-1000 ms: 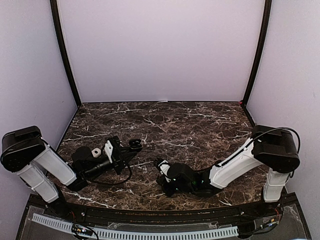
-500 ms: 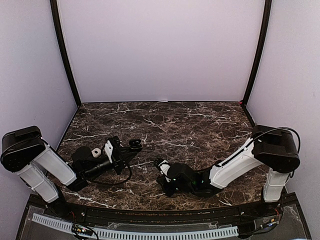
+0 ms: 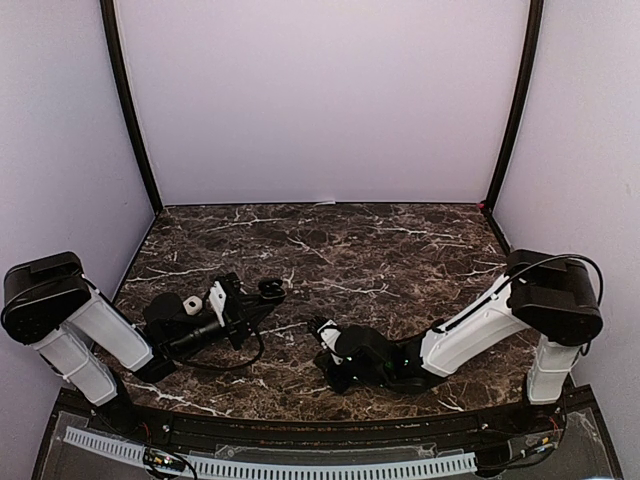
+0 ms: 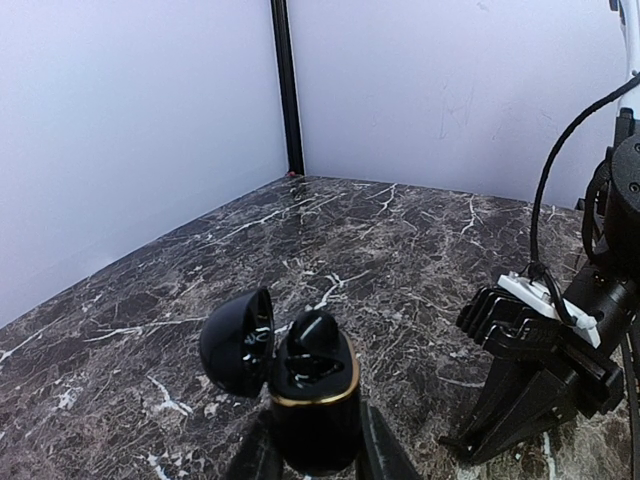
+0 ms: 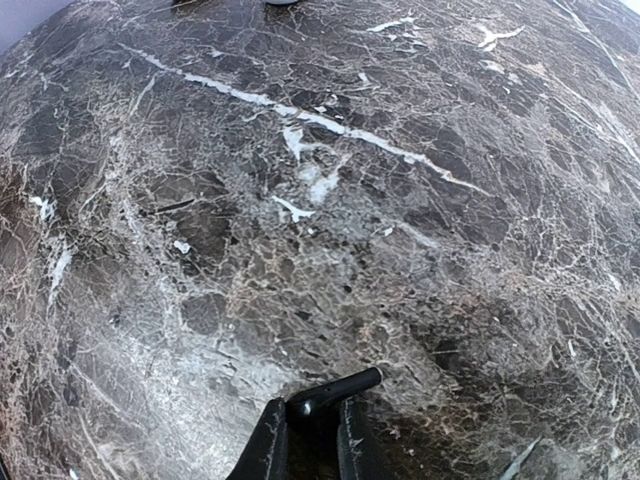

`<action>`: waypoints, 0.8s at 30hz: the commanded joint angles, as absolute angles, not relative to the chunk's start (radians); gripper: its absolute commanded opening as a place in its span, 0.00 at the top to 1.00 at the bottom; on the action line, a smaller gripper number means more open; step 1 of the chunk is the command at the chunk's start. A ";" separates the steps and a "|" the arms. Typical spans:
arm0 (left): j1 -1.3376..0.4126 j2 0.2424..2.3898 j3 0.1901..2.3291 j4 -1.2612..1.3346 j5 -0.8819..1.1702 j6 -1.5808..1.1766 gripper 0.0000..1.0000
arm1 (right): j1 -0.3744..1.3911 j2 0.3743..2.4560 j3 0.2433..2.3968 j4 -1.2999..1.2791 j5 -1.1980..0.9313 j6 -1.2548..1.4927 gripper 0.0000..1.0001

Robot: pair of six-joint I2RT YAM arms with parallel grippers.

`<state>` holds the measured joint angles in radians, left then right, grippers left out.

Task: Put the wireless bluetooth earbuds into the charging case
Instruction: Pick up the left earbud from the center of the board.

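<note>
My left gripper (image 4: 312, 455) is shut on a glossy black charging case (image 4: 312, 400) with a gold rim, held upright with its lid (image 4: 235, 342) swung open to the left. One black earbud (image 4: 316, 332) sits in the case's far slot. The case shows as a small dark shape in the top view (image 3: 268, 289). My right gripper (image 5: 312, 432) is shut on a second black earbud (image 5: 335, 391), whose stem sticks out to the right, low over the marble. In the top view the right gripper (image 3: 322, 330) lies near the table's front middle, right of the case.
The dark marble table (image 3: 380, 250) is ringed by lilac walls with black corner posts (image 3: 128, 105). The right arm's black and white wrist (image 4: 545, 350) stands close on the right in the left wrist view. A black rail (image 3: 300, 430) runs along the front edge.
</note>
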<state>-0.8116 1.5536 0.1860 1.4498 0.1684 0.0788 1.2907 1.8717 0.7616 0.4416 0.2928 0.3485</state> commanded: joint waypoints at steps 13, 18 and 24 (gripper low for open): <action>-0.807 1.534 0.177 1.486 0.182 0.088 1.00 | 1.301 1.785 0.701 0.359 0.283 0.344 0.89; -0.807 1.536 0.176 1.486 0.186 0.089 1.00 | 1.302 1.773 0.705 0.352 0.282 0.341 0.90; -0.807 1.537 0.176 1.486 0.224 0.121 1.00 | 1.300 1.704 0.712 0.312 0.242 0.337 0.90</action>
<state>-0.8116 1.5536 0.1860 1.4498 0.1799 0.0853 1.2907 1.7725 0.7174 0.3542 0.2794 0.3447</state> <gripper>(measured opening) 0.245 0.101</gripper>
